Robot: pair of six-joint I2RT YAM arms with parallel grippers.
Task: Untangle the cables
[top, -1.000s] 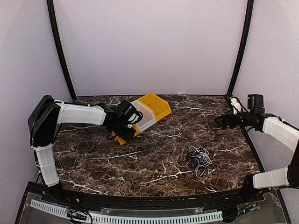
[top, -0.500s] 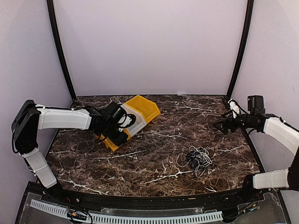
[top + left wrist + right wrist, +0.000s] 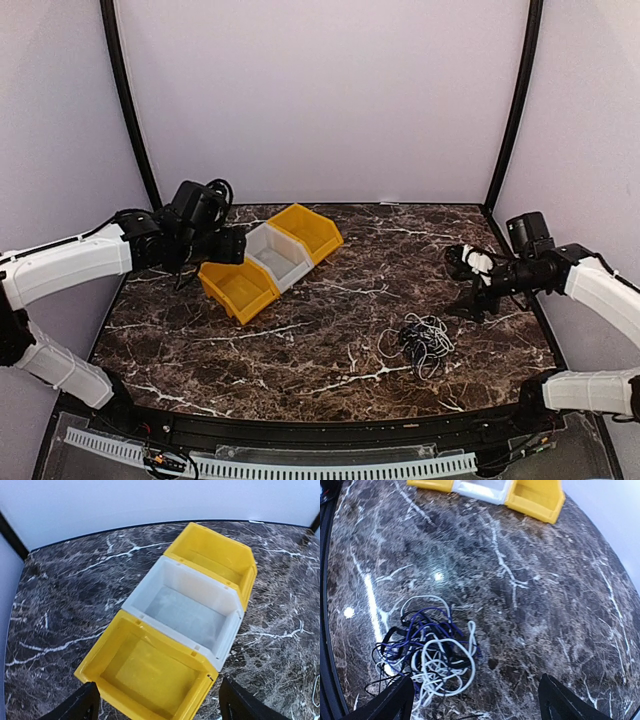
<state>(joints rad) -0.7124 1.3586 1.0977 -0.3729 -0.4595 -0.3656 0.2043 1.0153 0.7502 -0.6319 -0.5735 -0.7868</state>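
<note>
While the cables [image 3: 427,650] lie tangled, left jaws and right jaws gape, apparently empty.

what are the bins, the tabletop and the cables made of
Bins: likely moulded plastic, satin; even yellow or white colour, thin walls, ribbed rims. Tabletop: dark marble or marble-look laminate, polished; white veins and lamp glints. Cables: thin cords in what looks like plastic or rubber sheathing, white, black and purplish; they loop limply.
</note>
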